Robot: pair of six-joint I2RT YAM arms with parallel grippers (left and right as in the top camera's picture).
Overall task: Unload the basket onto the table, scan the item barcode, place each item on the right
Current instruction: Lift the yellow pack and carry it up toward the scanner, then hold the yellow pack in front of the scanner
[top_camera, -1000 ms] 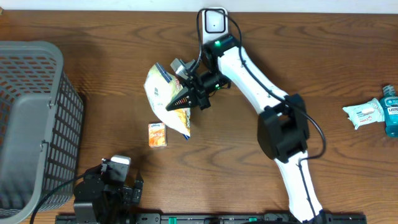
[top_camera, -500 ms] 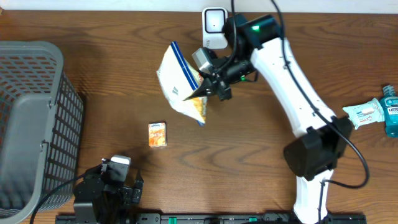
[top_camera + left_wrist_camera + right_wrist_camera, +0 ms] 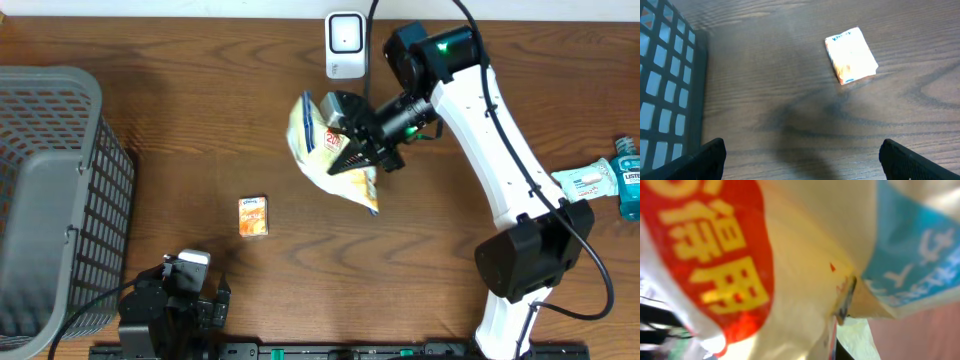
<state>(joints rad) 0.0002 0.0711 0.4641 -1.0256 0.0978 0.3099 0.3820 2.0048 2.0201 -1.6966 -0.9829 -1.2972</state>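
We see open table (image 3: 180, 130) between the left-edge basket (image 3: 60, 110) and the snack bag (image 3: 320, 150). Our right gripper (image 3: 362, 152) clenches that bag; our left gripper (image 3: 800, 161) gapes empty.

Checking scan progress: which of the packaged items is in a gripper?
The large yellow snack bag, held by the right gripper near the white scanner. The small orange pack and the wipes pack lie on the table.
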